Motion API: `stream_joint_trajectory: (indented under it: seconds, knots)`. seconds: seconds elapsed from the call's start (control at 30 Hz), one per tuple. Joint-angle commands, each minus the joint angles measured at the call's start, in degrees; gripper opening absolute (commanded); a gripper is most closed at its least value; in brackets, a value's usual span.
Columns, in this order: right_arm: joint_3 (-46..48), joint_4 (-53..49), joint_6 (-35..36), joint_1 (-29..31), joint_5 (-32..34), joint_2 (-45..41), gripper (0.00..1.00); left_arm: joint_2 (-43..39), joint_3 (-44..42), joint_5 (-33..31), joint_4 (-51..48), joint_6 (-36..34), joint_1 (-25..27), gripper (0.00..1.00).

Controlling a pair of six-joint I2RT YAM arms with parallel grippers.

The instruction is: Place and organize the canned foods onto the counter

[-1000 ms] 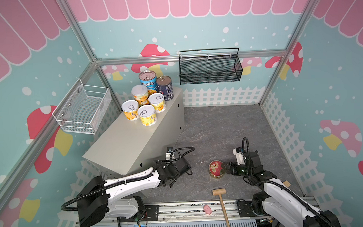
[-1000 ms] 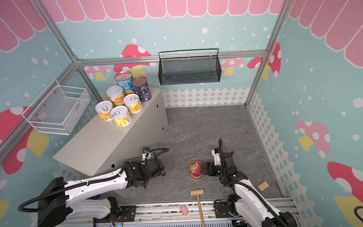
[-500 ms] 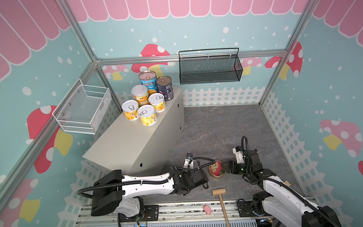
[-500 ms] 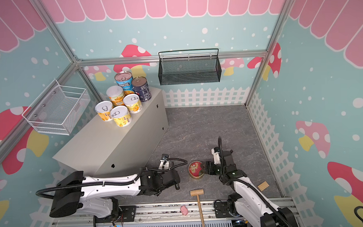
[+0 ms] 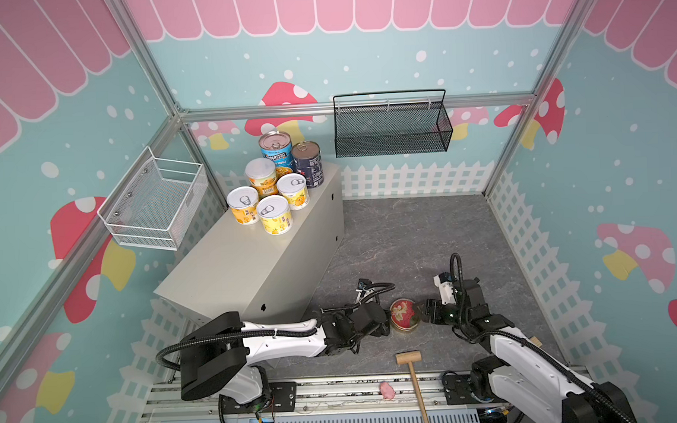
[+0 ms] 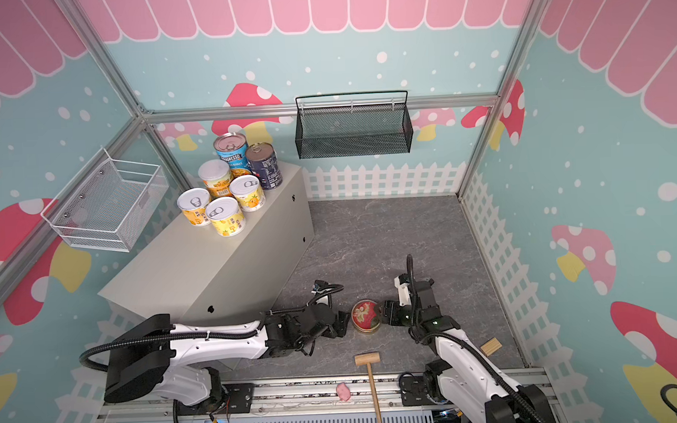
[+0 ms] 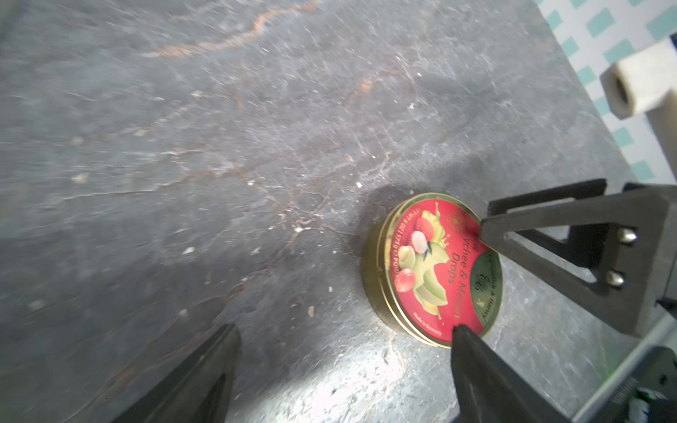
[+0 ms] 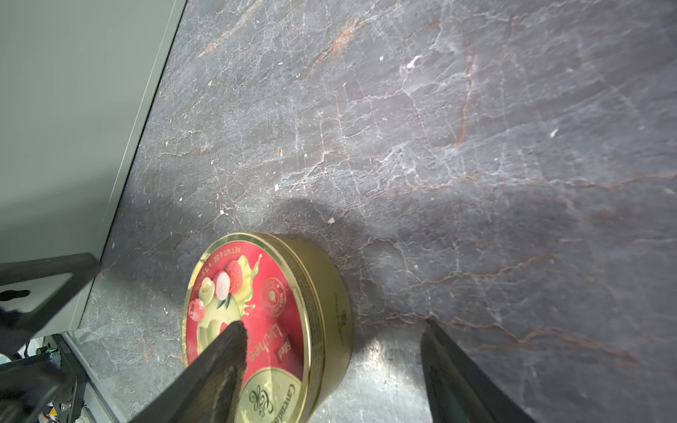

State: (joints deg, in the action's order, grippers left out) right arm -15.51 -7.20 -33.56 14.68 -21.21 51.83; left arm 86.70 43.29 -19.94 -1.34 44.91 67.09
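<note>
My left pincer (image 7: 343, 327) gapes wide and empty beside the tin (image 5: 405, 314) on the floor (image 5: 407, 237). My right pincer (image 8: 329, 324), open, straddles its rim without gripping. Six cans (image 5: 293, 190) stand on the counter (image 5: 245, 262).

Robot lab booth: mushroom-print walls (image 5: 363, 64), aluminium frame (image 5: 325, 106), picket-fence trim (image 5: 405, 179), arm-mounting rail (image 5: 335, 390).

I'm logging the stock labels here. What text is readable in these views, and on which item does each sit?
"PROGRESSO": tall light-blue can on the beige metal counter.
"Lychee & Melon Drops": red lid of the flat gold round tin.
"Made in Germany", "NET WT 6 OZ", "Filled": same lid.
Too small to read: print on the tall dark navy can and the four short yellow cans.
</note>
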Motion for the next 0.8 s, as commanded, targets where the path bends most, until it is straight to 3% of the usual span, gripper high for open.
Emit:
stream_joint_trajectory:
  seconds: [0.0,0.53,0.77]
  knots:
    - [-0.75,0.52,0.78,-0.02,-0.99,0.94,0.76,1.74,-1.54,6.77,9.44,-2.52,-1.52,0.9]
    - [-0.39,-0.47,-0.32,0.28,-2.52,-0.43,0.72,5.02,-4.9,22.19,18.87,-2.75,-6.79,0.88]
    - [0.12,-1.54,-1.41,0.28,-2.6,-1.97,0.65,7.55,-3.38,28.49,17.47,-1.84,-8.24,0.68]
